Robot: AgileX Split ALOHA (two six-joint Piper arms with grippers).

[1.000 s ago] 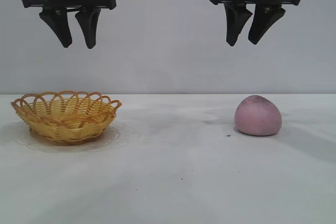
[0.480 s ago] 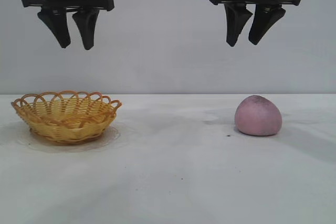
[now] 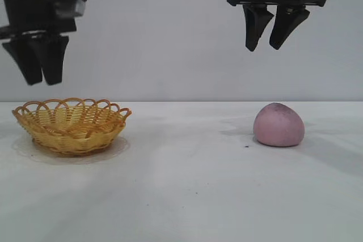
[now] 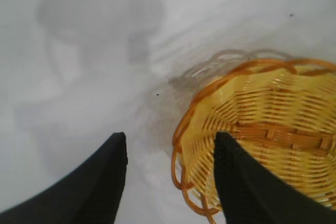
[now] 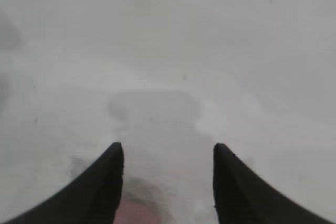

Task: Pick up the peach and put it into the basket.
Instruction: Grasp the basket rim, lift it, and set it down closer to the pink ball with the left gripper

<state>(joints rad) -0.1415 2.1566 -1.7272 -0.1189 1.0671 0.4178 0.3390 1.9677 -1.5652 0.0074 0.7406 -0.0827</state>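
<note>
the peach [image 3: 278, 125] rests on the desk [image 3: 187, 185] at the right side, directly beneath the right gripper [image 3: 277, 42], untouched and well apart from the basket [image 3: 71, 124], which stands on the desk at the far left.

change since the earlier exterior frames: the left gripper [image 3: 38, 77] has moved outward to the left and dropped lower; it now hangs above the basket's outer left edge. its fingers [image 4: 100, 182] are released, with a gap between them, and hold nothing. in the left wrist view the basket rim [image 4: 181, 129] lies near one finger. the right gripper has not moved; it hangs high above the peach with its fingers [image 5: 102, 182] spread and empty.

implication: no pickup has begun. the left arm's shift probably brings its gripper toward the basket's rim for a grasp. the next step judged necessary is a straight descent of the right gripper onto the peach.
</note>
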